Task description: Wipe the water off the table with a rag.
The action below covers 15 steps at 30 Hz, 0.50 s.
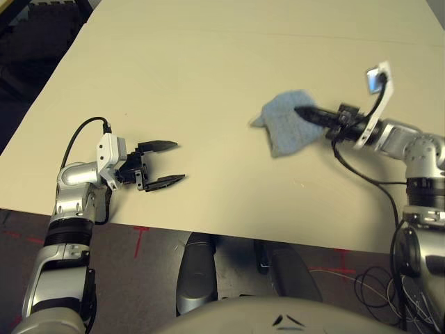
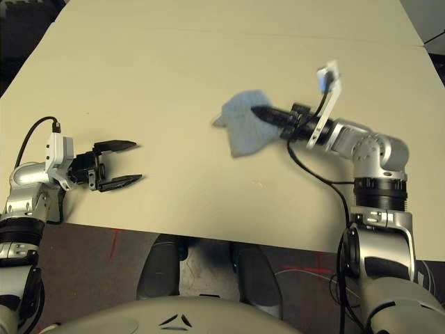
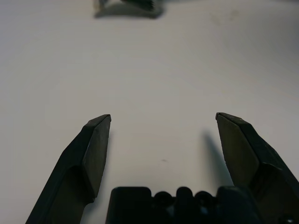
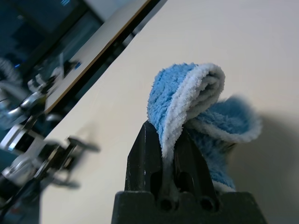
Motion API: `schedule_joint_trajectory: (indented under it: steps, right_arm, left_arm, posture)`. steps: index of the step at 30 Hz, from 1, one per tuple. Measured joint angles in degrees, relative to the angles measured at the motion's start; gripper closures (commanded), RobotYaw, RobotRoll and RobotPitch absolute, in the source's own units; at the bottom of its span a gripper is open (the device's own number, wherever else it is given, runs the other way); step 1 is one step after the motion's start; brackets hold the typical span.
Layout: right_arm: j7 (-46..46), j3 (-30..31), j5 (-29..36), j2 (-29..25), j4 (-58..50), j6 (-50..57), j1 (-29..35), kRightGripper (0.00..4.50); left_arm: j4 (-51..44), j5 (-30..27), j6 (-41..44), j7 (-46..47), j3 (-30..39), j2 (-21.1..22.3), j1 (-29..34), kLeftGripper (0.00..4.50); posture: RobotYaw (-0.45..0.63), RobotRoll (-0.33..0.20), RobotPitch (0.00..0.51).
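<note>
Rag [image 1: 288, 129], light blue, lies toward one o'clock from the middle of the head's left eye view, in the grip of the right pincer [image 1: 297, 110]. That pincer reaches in from three o'clock and has closed narrow on the cloth, probably so that the loose part can be swept over the surface. Faint amber water [image 1: 301, 184] marks the pale desk [image 1: 208, 83] at about six o'clock from the rag, so a pass that way seems the next call. The left pincer [image 1: 177, 162] stands wide and empty at about eight o'clock from the rag, well apart, presumably parked there to leave the wiping path free.

The right eye view repeats this layout, the water at roughly six o'clock from the cloth. Whether the rag's whole underside meets the desk I cannot tell; if it rides high, it could miss the liquid.

From the left wrist, the left pincer's two fingers are spread with nothing between them.

At the right wrist, the right pincer pinches a fold of terry cloth with a whitish edge, the rest hanging loose beside it; such soft stuff should bend easily and may bunch as it drags.

Counted: one rag, one desk, two pincers, one holding and one free; the water is a small patch whose separate spots I cannot number.
</note>
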Motion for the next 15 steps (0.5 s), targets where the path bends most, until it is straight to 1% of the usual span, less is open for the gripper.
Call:
schedule_joint_trajectory:
  steps: [4, 7, 15]
  right_arm:
    - [-1.84, -0.78, -2.45, -2.78, 2.76, -2.34, -0.07, 4.48]
    - [-4.23, -0.79, -4.78, -4.18, 3.99, -3.10, 1.31, 4.48]
    - [-12.63, -0.98, -9.21, -4.29, 3.99, -3.77, 8.22, 4.48]
  left_arm:
    - [1.44, 0.11, -0.41, -0.01, -0.13, -0.89, -0.26, 0.00]
    - [1.56, 0.34, -0.82, -0.27, -0.29, -1.13, -0.51, 0.00]
    - [3.56, 0.75, -1.47, -0.56, -0.62, -1.55, -2.16, 0.00]
  posture:
    - [0.14, 0.000, 0.221]
    - [0.13, 0.000, 0.220]
    - [0.12, 0.000, 0.219]
